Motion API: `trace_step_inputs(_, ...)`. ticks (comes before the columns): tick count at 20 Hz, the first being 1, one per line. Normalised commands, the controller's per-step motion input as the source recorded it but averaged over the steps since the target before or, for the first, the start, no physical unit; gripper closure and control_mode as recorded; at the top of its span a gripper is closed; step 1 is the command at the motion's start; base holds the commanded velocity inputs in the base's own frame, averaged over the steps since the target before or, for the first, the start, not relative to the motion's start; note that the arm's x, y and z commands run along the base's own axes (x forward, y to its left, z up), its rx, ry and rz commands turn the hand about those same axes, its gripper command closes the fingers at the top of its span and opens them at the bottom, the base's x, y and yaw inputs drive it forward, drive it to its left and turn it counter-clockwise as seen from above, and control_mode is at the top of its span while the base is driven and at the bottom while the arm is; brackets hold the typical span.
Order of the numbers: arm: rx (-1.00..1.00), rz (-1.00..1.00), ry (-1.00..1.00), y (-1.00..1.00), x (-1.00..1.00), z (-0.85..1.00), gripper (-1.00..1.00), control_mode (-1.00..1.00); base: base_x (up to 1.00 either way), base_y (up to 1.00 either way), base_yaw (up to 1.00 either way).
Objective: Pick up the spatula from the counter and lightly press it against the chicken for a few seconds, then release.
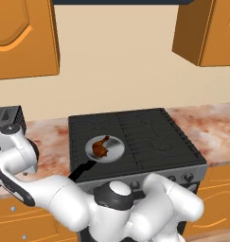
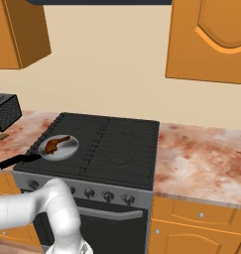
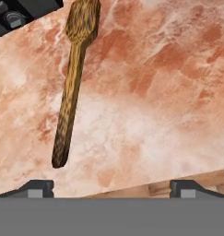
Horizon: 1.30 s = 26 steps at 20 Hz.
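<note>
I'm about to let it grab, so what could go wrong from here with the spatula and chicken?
In the hand view the spatula lies slanted and off to the left of the open gripper, so closing may miss it or catch only its end. The pan handle juts past the stove edge near the arm; swinging toward the chicken could knock it.

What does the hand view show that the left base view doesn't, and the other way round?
Hand view: a wooden spatula lying flat, with the open fingers clear of it. Left base view: the stove, the pan with the chicken, a toaster, wall cabinets and the arm. Both: the marble counter.
</note>
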Motion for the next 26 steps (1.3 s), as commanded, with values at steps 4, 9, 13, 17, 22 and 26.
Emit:
trace_step_inputs(4,0.00,-0.02,0.02,0.11,0.14,-0.15,-1.00,-1.00,0.00,0.00,0.00)
trace_step_inputs(9,0.00,-0.02,0.03,0.13,0.15,-0.17,-1.00,-1.00,0.00,0.00,0.00)
trace_step_inputs(13,0.00,-0.02,0.03,0.12,0.15,-0.18,-1.00,-1.00,0.00,0.00,0.00)
trace_step_inputs(17,0.00,-0.02,0.03,0.14,0.16,-0.16,-1.00,-1.00,0.00,0.00,0.00)
trace_step_inputs(22,0.00,-0.02,0.02,0.19,0.20,-0.09,-1.00,-1.00,0.00,0.00,0.00)
trace_step_inputs(26,0.00,-0.02,0.02,0.19,0.20,-0.09,-1.00,-1.00,0.00,0.00,0.00)
